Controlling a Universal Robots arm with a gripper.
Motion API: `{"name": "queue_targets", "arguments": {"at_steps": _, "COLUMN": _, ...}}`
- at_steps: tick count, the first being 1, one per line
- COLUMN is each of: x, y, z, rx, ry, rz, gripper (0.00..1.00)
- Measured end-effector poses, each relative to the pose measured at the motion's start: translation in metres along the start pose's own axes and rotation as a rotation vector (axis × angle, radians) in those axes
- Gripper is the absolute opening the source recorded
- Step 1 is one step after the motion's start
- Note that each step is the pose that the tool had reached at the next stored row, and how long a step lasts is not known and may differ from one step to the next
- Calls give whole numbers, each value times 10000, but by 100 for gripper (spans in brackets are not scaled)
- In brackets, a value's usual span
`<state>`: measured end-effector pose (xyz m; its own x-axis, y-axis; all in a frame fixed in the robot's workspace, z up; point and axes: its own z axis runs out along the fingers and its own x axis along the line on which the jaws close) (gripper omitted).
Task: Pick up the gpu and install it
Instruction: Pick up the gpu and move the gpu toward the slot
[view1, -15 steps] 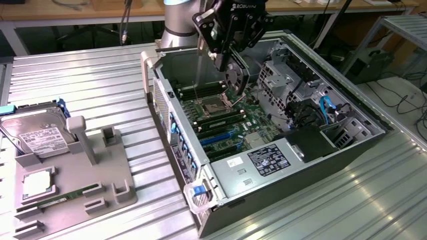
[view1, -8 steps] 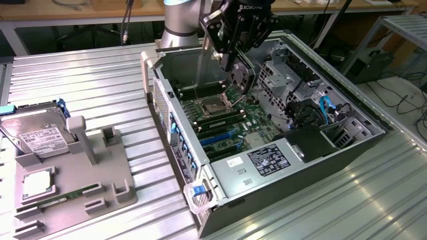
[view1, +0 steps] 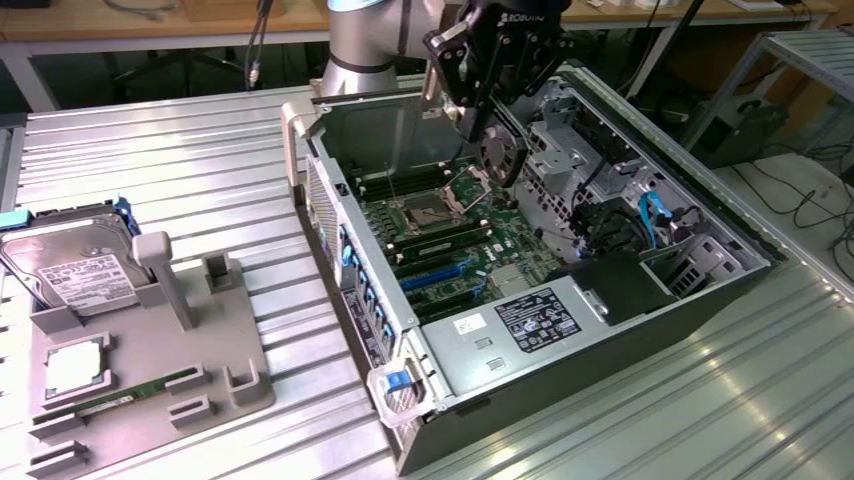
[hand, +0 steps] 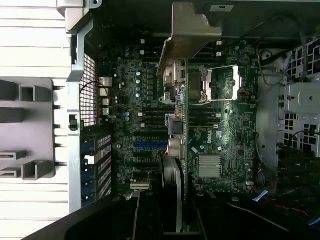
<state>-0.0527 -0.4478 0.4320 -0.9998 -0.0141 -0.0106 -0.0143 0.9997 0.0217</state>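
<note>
The gpu (view1: 499, 152) is off the bench and in the air, gripped on edge above the open pc case (view1: 561, 420), fan side facing the exterior view's left and front. In the wrist view it is edge-on with its silver bracket (hand: 189, 35) toward the top of the picture. The gripper (view1: 478, 105) has its fingers closed on the card's upper part, nothing else in them. Card hangs over the motherboard (view1: 461, 255), roughly above the cpu socket (view1: 434, 208) area, clear of the board and not touching the blue slots (view1: 430, 277) nearer the front. Off to the exterior view's left, well apart from the case, the grey holder (view1: 200, 340) on the ribbed metal table (view1: 694, 400) carries a hard drive (view1: 74, 265) and a ram stick (view1: 127, 398). Progress as I judge it: pick-up done, card carried over the case. Not done: card not lined up with a slot, not seated, bracket not at the rear opening.
</note>
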Motion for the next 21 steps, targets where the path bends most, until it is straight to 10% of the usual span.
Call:
{"name": "queue_targets", "arguments": {"at_steps": 13, "x": -314, "y": 2, "z": 30, "rx": 1, "ry": -27, "rz": -1, "gripper": 28}}
{"name": "queue_targets", "arguments": {"at_steps": 21, "x": -330, "y": 2, "z": 33, "rx": 1, "ry": -28, "rz": -1, "gripper": 28}}
